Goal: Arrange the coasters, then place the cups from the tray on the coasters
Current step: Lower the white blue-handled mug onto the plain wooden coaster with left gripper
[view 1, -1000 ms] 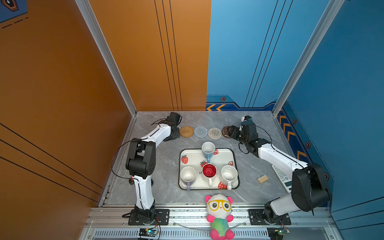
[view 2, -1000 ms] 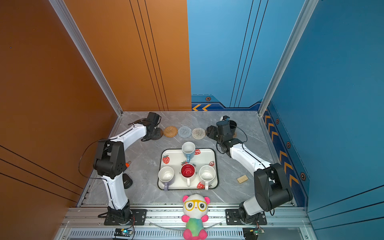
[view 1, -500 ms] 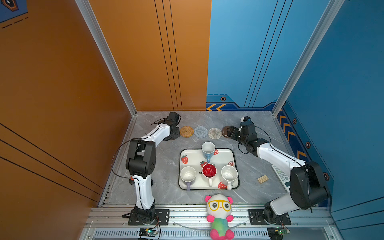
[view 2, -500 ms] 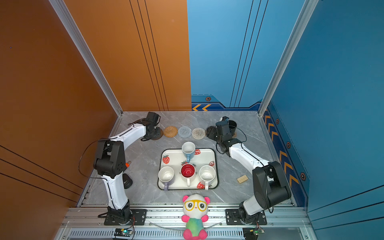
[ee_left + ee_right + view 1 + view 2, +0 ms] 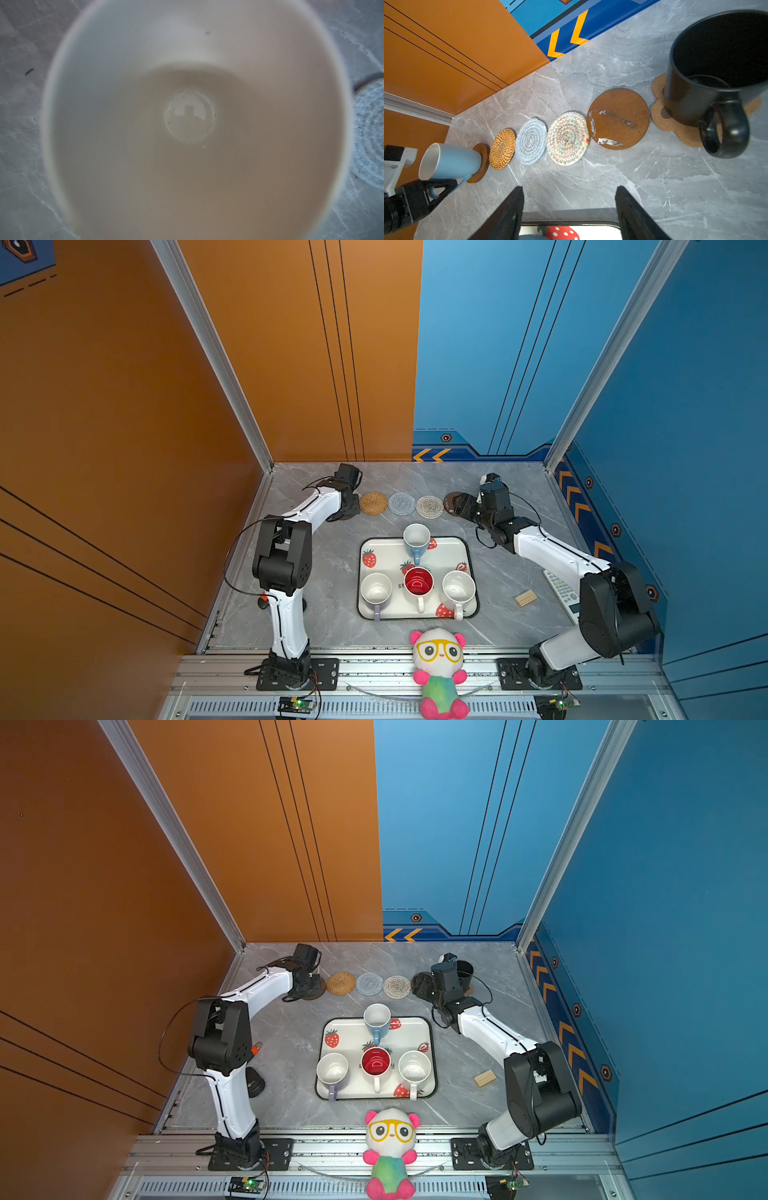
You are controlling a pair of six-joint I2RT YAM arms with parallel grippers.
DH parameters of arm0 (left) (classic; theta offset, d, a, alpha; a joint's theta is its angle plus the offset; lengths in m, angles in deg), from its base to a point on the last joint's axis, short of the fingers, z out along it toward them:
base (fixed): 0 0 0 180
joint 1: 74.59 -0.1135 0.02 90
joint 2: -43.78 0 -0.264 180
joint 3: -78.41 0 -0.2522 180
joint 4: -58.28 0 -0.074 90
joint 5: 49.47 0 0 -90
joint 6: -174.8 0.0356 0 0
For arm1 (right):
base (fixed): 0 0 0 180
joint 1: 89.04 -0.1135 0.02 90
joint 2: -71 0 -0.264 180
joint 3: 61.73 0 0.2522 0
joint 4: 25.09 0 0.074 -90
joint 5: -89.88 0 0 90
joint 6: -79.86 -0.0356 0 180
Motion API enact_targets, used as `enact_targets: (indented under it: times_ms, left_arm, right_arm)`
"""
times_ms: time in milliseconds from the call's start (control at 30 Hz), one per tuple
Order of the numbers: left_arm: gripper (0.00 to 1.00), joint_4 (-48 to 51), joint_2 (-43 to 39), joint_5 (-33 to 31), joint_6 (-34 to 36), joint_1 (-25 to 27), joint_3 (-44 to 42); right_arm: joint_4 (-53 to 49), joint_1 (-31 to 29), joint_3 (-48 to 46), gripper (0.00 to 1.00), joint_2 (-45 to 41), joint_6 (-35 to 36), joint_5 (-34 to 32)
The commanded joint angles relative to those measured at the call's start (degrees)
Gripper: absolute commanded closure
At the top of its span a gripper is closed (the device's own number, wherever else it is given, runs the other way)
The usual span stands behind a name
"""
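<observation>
Right wrist view gives me the clearest read: my right gripper (image 5: 569, 190) has its jaws wide apart with nothing between them, and hangs beyond the far right corner of the white strawberry-print tray (image 5: 388, 549). My left gripper (image 5: 437, 190) is clamped narrow on the handle of a light blue handled mug (image 5: 450, 161). That mug's base rests on a brown wooden disc coaster (image 5: 482, 164) beyond the tray's far left corner. Along the tray's far side from there I see a woven rattan round (image 5: 502, 148), a grey-blue crochet round (image 5: 531, 141), a beige crochet round (image 5: 568, 138), a second brown wooden disc (image 5: 617, 119) lying bare, and a tan paw-print mat (image 5: 675, 126) carrying a black mug (image 5: 691, 97). Four mugs stand on the tray: another light blue mug (image 5: 416, 540) at its far edge, and along its near edge a lavender mug (image 5: 376, 590), a white mug with red inside (image 5: 419, 583) and a speckled white mug (image 5: 458, 590)
</observation>
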Motion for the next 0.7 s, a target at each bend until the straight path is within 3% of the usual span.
enact_targets:
  times_ms: [0,667]
  left_arm:
    - [1.0,-2.46,0.23,-0.08,-1.05,-0.63,2.19]
    - [0.68,-1.32,-0.46,0.37,-1.23,-0.65,2.45]
  right_arm:
    - [0.2,0.1,1.42,0.32,0.7,-0.43,0.45]
    - [0.02,0.19,1.04,0.31,0.02,-0.25,0.46]
